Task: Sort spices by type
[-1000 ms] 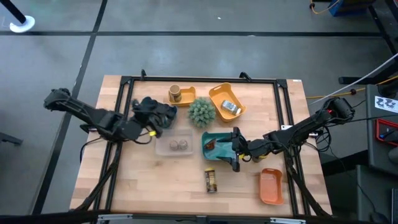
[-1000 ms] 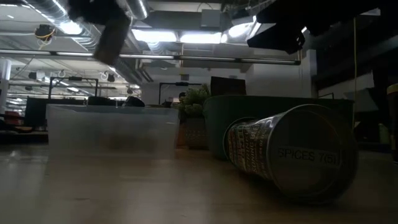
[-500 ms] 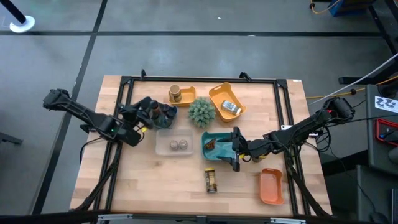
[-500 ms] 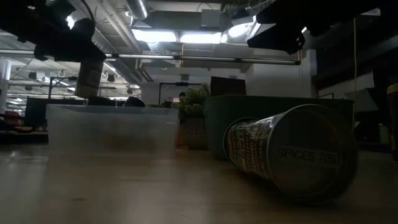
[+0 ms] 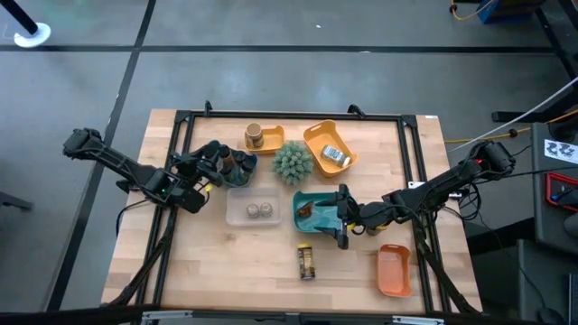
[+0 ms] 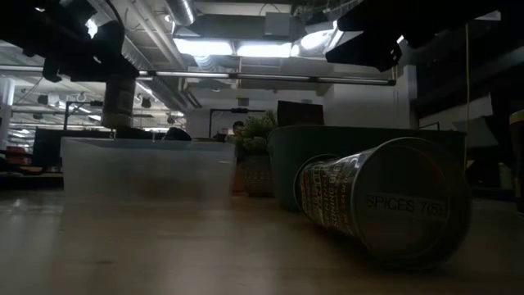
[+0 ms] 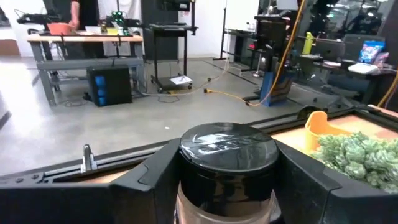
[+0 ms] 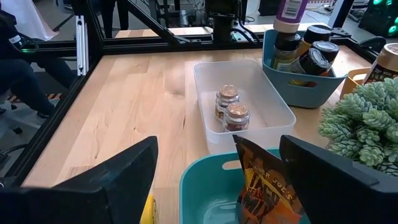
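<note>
Gripped upright in the left gripper [image 5: 217, 164]: a clear glass jar with a glossy black cap [image 7: 228, 155], pinched at the sides between the two dark fingers [image 7: 155, 177]. Held over the far-left part of the table, at the blue plastic bin [image 8: 298, 88]; whether touching down inside it, cannot tell. Seen from table height hanging above the rim line of the frosted clear tray [image 6: 147, 168]. In the blue bin, more dark-capped jars [image 8: 314, 59], packed close together.

Just beside the bin, nearer the middle of the table, two small round copper-topped jars [image 8: 229, 109] standing side by side in the clear tray. Next over, an amber printed packet [image 8: 268, 183] propped up inside the teal tray [image 8: 200, 180]. Parked right at that tray's edge, the right gripper [image 5: 341, 217], fingers [image 8: 121, 177] spread wide, nothing held, the packet between and ahead of them.

On bare wood in front of the teal tray, a dark-labelled jar [image 5: 306, 262] lying on its side, "SPICES" readable on its round base from table height.

Along the far edge: a tan jar [image 5: 255, 136] upright in a small yellow tray [image 5: 274, 135], a green spiky ball plant [image 5: 293, 162], and a white-and-blue-labelled jar lying in a deep orange tray [image 5: 316, 135]. At the near right, well apart, a second orange tray [image 5: 394, 269].
</note>
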{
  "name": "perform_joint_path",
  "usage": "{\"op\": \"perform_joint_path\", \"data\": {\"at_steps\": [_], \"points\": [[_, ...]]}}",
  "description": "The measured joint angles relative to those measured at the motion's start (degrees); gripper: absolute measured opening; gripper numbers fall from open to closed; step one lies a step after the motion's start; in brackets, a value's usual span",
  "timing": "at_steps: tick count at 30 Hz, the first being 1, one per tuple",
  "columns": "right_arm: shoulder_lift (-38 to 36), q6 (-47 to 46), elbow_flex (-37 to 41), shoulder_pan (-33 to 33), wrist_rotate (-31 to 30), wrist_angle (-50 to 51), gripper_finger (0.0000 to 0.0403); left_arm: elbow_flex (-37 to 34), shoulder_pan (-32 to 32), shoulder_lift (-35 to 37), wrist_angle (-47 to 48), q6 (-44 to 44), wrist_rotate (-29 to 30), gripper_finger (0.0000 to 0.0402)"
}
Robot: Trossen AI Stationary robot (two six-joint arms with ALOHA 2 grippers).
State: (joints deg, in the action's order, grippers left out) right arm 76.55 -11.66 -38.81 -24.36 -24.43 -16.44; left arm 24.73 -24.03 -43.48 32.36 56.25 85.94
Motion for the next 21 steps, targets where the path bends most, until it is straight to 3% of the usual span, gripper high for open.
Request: {"op": "perform_joint_path", "data": {"at_steps": [11,21], "points": [[0.0,0.0,0.0,0.0,0.0,0.0,0.0335,0.0,0.1,3.9,-0.1,-2.5,3.7,0.0195],[0.0,0.0,0.0,0.0,0.0,0.0,0.0335,0.0,0.2,2.5,1.7,-0.7,4.0,0.0195]]}}
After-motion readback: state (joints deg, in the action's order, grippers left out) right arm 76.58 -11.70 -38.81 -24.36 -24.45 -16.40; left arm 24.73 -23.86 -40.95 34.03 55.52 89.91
